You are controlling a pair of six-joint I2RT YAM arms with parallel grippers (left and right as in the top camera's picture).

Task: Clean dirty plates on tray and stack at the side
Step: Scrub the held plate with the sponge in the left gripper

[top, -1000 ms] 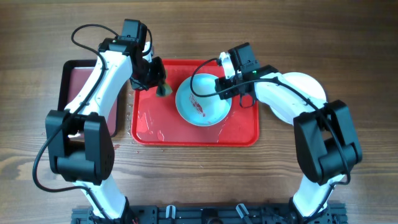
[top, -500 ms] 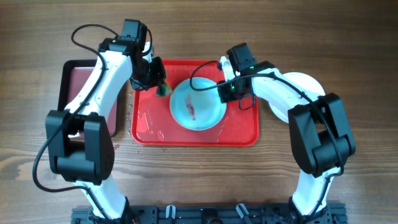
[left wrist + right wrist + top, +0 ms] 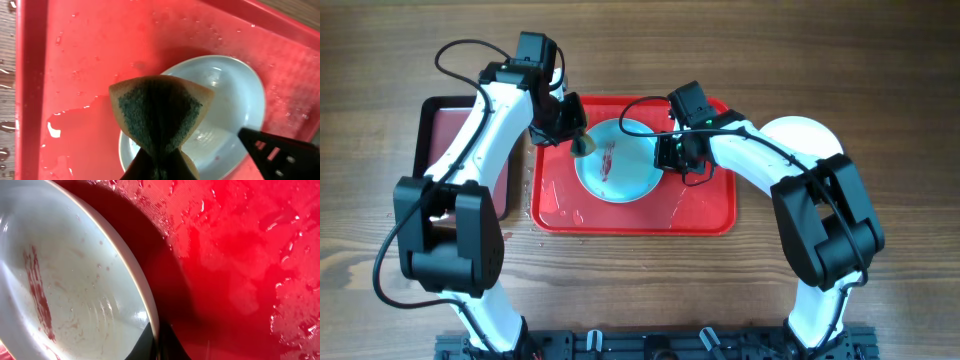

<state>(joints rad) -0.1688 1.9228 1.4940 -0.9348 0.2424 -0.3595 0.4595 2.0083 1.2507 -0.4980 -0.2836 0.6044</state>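
Where the red tray (image 3: 710, 210) lies nearest our bases, a thin puddle (image 3: 560, 208) shines in its near-left corner, and droplets (image 3: 280, 305) bead on its floor in the right wrist view. Toward the tray's middle and a little left of centre sits 1 turquoise plate (image 3: 620, 172), inside the rim, with a reddish-brown smear (image 3: 608, 158) streaked down its left half. The right wrist view shows that smear (image 3: 37, 292) as a long streak with faint specks around it.

At the plate's right edge, over the middle of the tray, our right gripper (image 3: 666, 152) is clenched on the rim, 1 finger on each face of it. A dark shadow lies on the tray just under that rim, so the gripped side looks lifted off the tray floor.

At the plate's far-left rim, close to the tray's far-left corner, our left gripper (image 3: 570, 136) pinches a folded sponge (image 3: 582, 145), dark green on the inside and tan at the edges. From the left wrist the sponge (image 3: 160, 115) overlaps the plate (image 3: 225, 100); we cannot tell whether it touches.

Off the tray to its right, 1 white plate (image 3: 800, 135) rests on the wooden table (image 3: 380, 60), partly hidden by our right arm. Off the tray to its left, just beside it, lies a smaller black-rimmed tray (image 3: 445, 145) with a dull red floor.
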